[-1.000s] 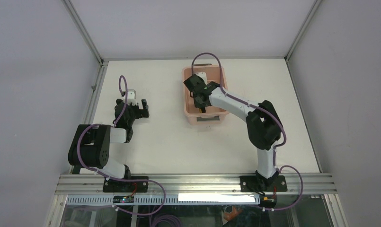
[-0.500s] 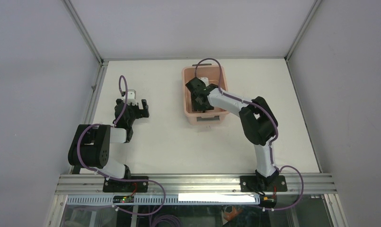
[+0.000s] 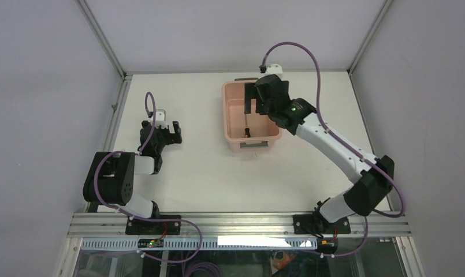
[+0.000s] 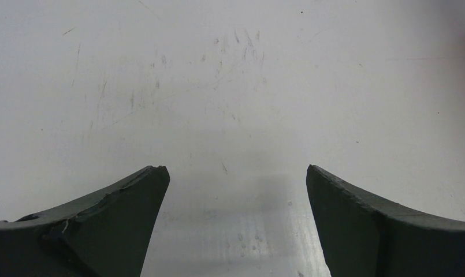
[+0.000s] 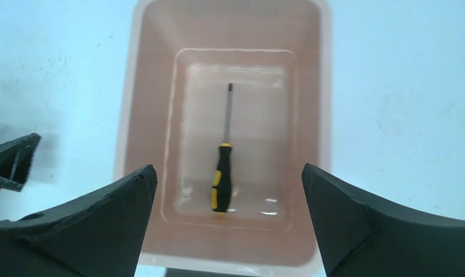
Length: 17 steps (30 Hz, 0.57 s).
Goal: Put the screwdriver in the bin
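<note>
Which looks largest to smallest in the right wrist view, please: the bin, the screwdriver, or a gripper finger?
1. bin
2. gripper finger, though nearness to the camera inflates it
3. screwdriver

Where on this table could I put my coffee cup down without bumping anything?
Bare table lies between the left gripper and the bin, and nearer, in front of the bin. Crowded: the bin, holding the screwdriver, with the open right gripper over it.
</note>
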{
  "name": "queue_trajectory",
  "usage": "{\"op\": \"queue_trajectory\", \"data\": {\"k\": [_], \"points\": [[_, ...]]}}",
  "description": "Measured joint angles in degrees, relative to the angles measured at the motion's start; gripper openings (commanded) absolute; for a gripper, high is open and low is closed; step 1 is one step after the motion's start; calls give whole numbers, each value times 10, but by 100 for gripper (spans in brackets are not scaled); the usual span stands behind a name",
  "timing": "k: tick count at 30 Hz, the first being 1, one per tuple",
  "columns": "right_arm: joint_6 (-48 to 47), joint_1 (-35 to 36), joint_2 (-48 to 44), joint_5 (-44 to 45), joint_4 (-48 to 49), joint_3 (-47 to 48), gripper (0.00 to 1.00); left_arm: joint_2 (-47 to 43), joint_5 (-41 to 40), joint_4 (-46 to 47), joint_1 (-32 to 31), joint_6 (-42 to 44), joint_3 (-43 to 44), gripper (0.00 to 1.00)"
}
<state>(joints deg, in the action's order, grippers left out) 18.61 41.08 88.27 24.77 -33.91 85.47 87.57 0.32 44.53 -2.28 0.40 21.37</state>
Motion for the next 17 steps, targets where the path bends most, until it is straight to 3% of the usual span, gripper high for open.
{"op": "queue_trajectory", "data": {"k": [4,12,17], "points": [[-13,-43,-69,16,3,-63,99,0,0,0,0,0,0,99],[-16,-243,-148,5,-7,-176,99,0,0,0,0,0,0,99],[-27,-271,-207,3,-1,-222,99,0,0,0,0,0,0,99]]}}
